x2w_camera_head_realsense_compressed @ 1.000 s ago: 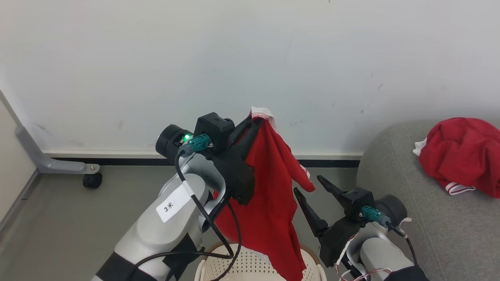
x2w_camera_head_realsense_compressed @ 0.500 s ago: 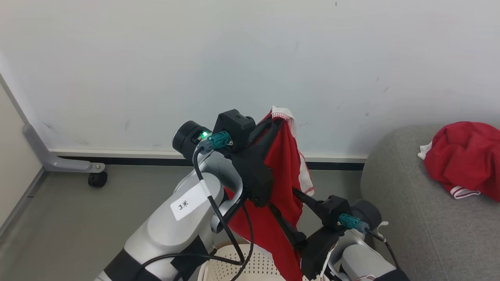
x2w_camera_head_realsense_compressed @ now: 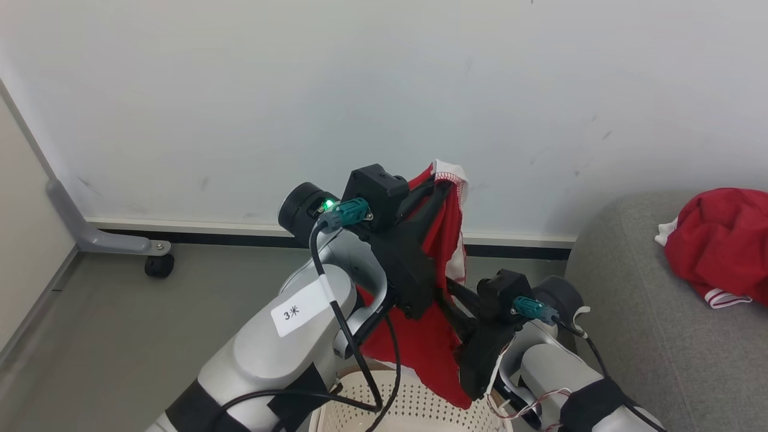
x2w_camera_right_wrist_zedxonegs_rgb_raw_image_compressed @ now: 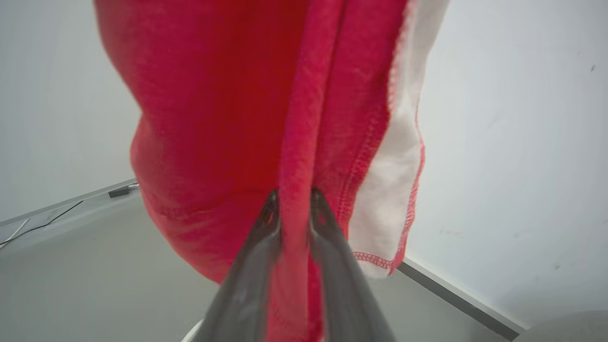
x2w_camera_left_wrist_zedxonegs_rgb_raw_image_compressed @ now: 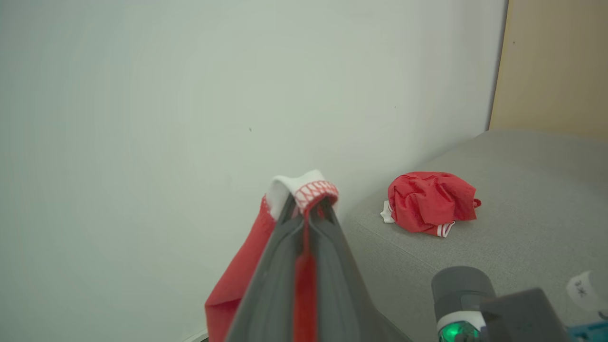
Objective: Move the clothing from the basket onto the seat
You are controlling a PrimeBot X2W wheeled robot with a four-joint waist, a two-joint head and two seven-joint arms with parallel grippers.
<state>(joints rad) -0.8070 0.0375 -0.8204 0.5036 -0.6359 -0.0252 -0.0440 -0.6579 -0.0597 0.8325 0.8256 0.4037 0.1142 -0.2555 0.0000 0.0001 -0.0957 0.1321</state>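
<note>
A red garment with white trim point(x2w_camera_head_realsense_compressed: 420, 345) hangs from my left gripper point(x2w_camera_head_realsense_compressed: 447, 187), which is raised in front of the wall and shut on the white collar edge point(x2w_camera_left_wrist_zedxonegs_rgb_raw_image_compressed: 294, 184). Lower down, my right gripper point(x2w_camera_head_realsense_compressed: 451, 300) reaches in from the right, and its fingers point(x2w_camera_right_wrist_zedxonegs_rgb_raw_image_compressed: 268, 213) pinch a vertical fold of the same red fabric point(x2w_camera_right_wrist_zedxonegs_rgb_raw_image_compressed: 213, 118). The cloth's tail dangles over the cream perforated basket point(x2w_camera_head_realsense_compressed: 414, 411) at the bottom edge. Another red garment point(x2w_camera_head_realsense_compressed: 720, 246) lies crumpled on the grey seat point(x2w_camera_head_realsense_compressed: 648, 348), also in the left wrist view point(x2w_camera_left_wrist_zedxonegs_rgb_raw_image_compressed: 430, 202).
A white wall with a dark baseboard point(x2w_camera_head_realsense_compressed: 198, 237) runs behind everything. A grey frame leg on a caster point(x2w_camera_head_realsense_compressed: 159, 264) stands on the grey floor at the left. The seat's rounded edge point(x2w_camera_left_wrist_zedxonegs_rgb_raw_image_compressed: 380, 228) is close on the right.
My right gripper has moved left from beside the hanging garment into it and closed on a fold. The left gripper keeps its hold up high. The head camera has shifted slightly.
</note>
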